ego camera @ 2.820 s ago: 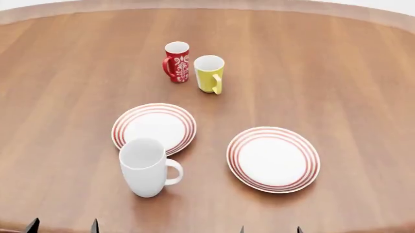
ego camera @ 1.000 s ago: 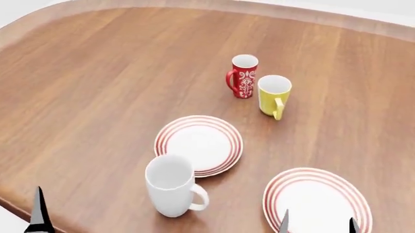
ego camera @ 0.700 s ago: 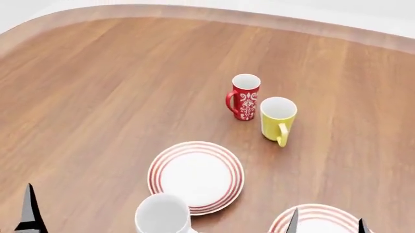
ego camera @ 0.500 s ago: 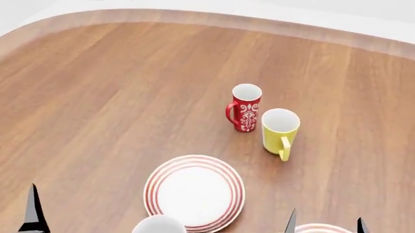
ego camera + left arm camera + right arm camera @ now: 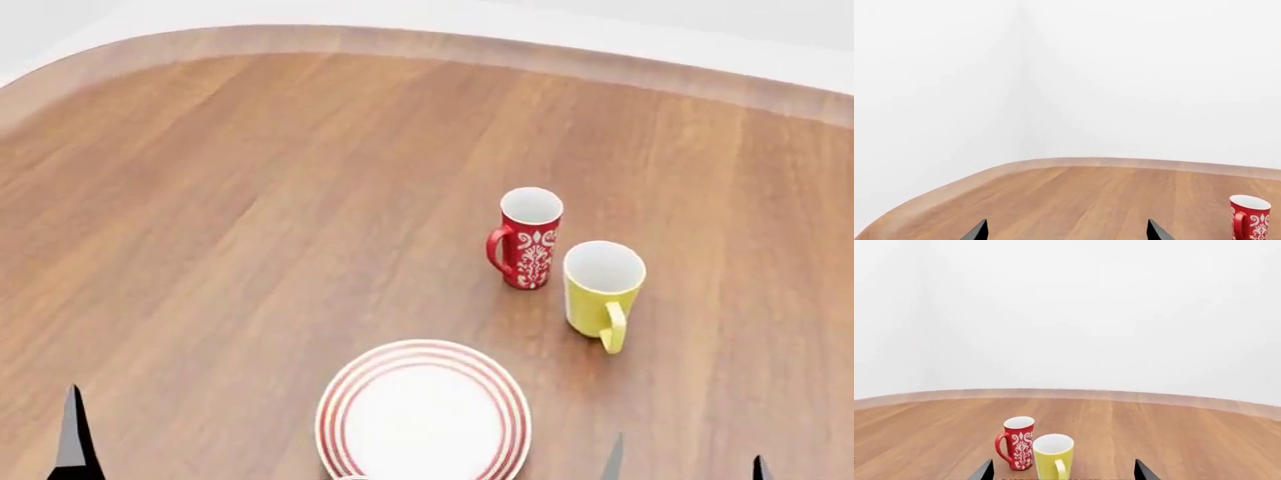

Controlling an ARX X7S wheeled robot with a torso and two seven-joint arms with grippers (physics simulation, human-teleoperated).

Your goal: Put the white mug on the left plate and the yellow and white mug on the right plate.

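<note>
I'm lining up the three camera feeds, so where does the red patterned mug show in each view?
Head view: red mug right of centre, just behind-left of the yellow and white mug.
Left wrist view: red mug at the lower right corner.
Right wrist view: red mug low, left of centre.
Shared landmark: the table's curved far edge.

I can read no words, numbers or brand marks anywhere; the red mug (image 5: 529,238) beside the yellow and white mug (image 5: 602,291) bears only a white floral pattern.

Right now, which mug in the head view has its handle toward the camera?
The yellow and white mug: its yellow handle points toward the camera. The red mug, just behind it, has its handle toward the view's left.
</note>
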